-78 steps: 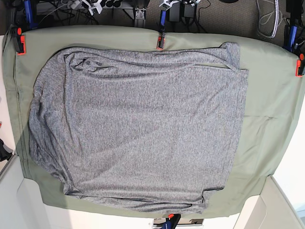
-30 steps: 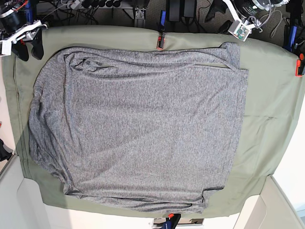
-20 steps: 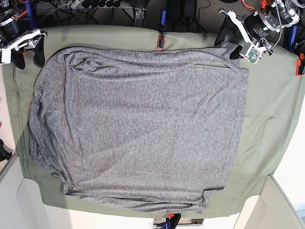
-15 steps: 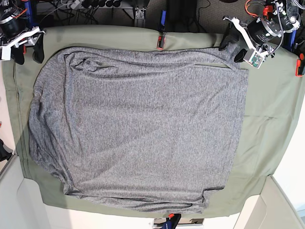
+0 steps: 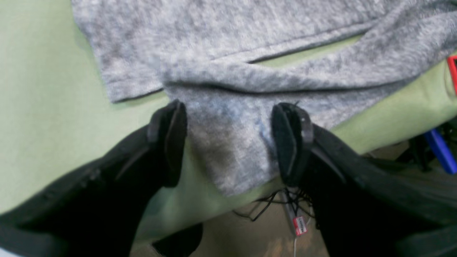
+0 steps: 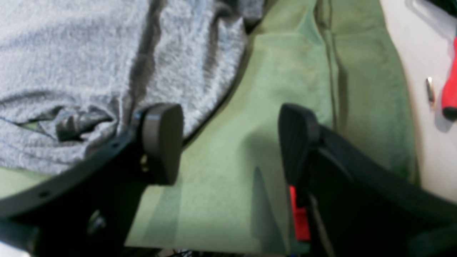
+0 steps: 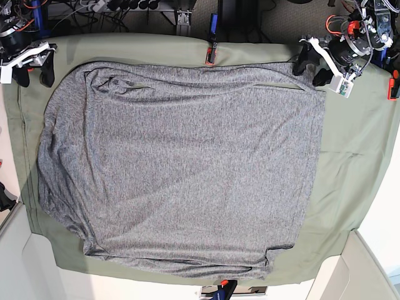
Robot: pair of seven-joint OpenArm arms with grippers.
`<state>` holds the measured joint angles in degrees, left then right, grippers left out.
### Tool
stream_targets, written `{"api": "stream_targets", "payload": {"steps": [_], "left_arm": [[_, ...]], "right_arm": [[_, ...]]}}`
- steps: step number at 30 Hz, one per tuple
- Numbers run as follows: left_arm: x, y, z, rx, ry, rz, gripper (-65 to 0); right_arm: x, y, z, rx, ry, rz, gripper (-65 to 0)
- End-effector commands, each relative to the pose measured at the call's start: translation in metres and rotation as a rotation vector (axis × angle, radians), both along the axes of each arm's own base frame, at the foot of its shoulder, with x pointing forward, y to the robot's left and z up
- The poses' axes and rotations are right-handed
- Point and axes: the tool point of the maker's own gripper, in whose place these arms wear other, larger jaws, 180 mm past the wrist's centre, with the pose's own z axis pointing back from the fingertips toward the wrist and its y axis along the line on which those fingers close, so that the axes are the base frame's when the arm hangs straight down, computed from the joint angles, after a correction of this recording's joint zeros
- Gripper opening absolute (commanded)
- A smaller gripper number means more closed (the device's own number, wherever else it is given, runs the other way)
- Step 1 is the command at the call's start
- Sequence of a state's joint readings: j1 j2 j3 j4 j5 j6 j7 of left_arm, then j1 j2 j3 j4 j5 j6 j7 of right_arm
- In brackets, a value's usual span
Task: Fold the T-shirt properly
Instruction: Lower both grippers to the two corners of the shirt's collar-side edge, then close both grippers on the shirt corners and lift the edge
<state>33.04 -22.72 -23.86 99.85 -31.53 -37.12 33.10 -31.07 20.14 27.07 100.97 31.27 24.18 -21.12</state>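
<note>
Over the T-shirt (image 7: 181,162) corner, left gripper (image 5: 228,139) jaws spread, straddling cloth; right gripper (image 6: 228,142) spread too, just beside its edge.

T-shirt (image 7: 181,162) flat on cloth sheet (image 7: 350,150), grippers at its far corners

Base view: even, bright overhead light, sharp, soft shadows only; far strip behind the table is dim. Slight wide-angle bend at the edges. Both wrist views are soft overall. Left wrist: T-shirt (image 5: 228,64) knit smeared, blurry; left gripper (image 5: 228,142) fingers near-black, no detail, the cloth between them lit and pale. Right wrist: right gripper (image 6: 230,142) out of focus, green sheet (image 6: 285,71) mushy, faint finger shadow.
</note>
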Motion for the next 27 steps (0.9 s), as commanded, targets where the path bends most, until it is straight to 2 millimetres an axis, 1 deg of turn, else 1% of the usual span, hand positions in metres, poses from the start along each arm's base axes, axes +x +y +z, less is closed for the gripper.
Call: {"api": "stream_targets", "payload": {"steps": [1,3,4,7,9,14,20,23,27], "left_arm": [[0.007,0.015,0.013,0.015,-0.041,0.03,-24.2],[0.006,0.026,0.02,-0.004,-0.041,0.07,-24.2],[0.005,0.028,0.023,-0.018,-0.041,0.07,-24.2],[0.004,0.027,0.03,-0.069,-0.058,0.075,-24.2],[0.004,0.022,0.031,-0.1,-0.058,0.08,-24.2],[-0.001,0.013,0.023,-0.132,-0.034,0.091,-24.2],[-0.007,0.008,0.013,-0.161,-0.014,0.111,-24.2],[-0.01,0.001,0.005,-0.177,0.009,0.105,-24.2],[-0.013,-0.014,-0.002,-0.196,0.033,0.071,-24.2]], "right_arm": [[0.007,-0.003,0.012,-0.009,-0.044,0.003,-23.4],[0.007,-0.003,0.012,-0.009,-0.044,0.003,-23.4],[0.007,-0.003,0.012,-0.009,-0.045,0.003,-23.4],[0.012,-0.003,0.015,-0.009,-0.057,0.003,-23.4],[0.015,-0.003,0.017,-0.009,-0.067,0.003,-23.4],[0.019,-0.004,0.019,-0.012,-0.074,0.004,-23.4],[0.018,-0.003,0.017,-0.011,-0.061,0.005,-23.4],[0.017,-0.003,0.016,-0.011,-0.059,0.005,-23.4],[0.018,-0.003,0.016,-0.011,-0.06,0.005,-23.4]]}}
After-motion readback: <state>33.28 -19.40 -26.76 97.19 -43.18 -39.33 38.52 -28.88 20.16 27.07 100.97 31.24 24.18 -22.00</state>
